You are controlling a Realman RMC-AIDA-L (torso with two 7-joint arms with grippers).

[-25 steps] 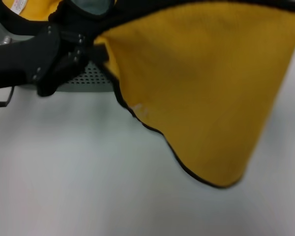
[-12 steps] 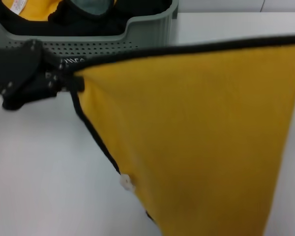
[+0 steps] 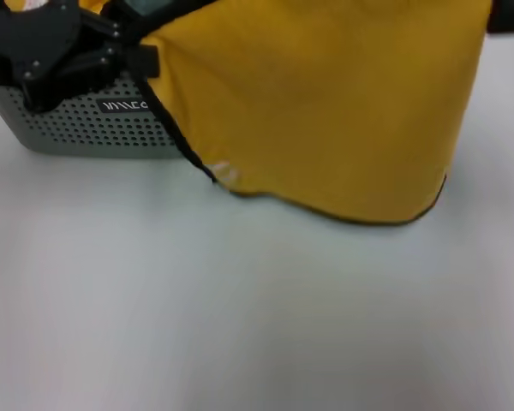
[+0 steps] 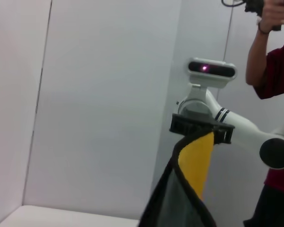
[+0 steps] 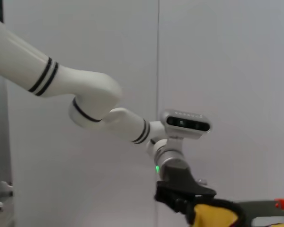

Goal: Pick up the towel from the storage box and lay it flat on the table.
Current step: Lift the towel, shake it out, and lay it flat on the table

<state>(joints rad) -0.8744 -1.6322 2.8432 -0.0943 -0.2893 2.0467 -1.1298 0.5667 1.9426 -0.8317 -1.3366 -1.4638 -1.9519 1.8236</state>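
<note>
The mustard-yellow towel (image 3: pixel 325 103) with black binding hangs spread between my two grippers above the white table (image 3: pixel 240 317). Its small white tag (image 3: pixel 227 174) shows at the lower left corner, and the bottom hem hangs close to the tabletop. My left gripper (image 3: pixel 133 58) is shut on the towel's upper left corner, in front of the storage box (image 3: pixel 86 128). Only a dark bit of my right gripper (image 3: pixel 510 17) shows at the upper right. The left wrist view shows the right gripper (image 4: pixel 201 128) clamped on the towel (image 4: pixel 196 161). In the right wrist view, the left gripper (image 5: pixel 189 204) pinches the towel (image 5: pixel 215 215).
The box stands at the far left of the table, its label facing me and its right part hidden behind the towel. A person in a red shirt (image 4: pixel 279 61) stands behind the right arm. White tabletop stretches in front of the towel.
Both grippers and the towel have drawn back toward the box. The hanging hem, which ran off the bottom of the view half a second ago, now sits near the middle.
</note>
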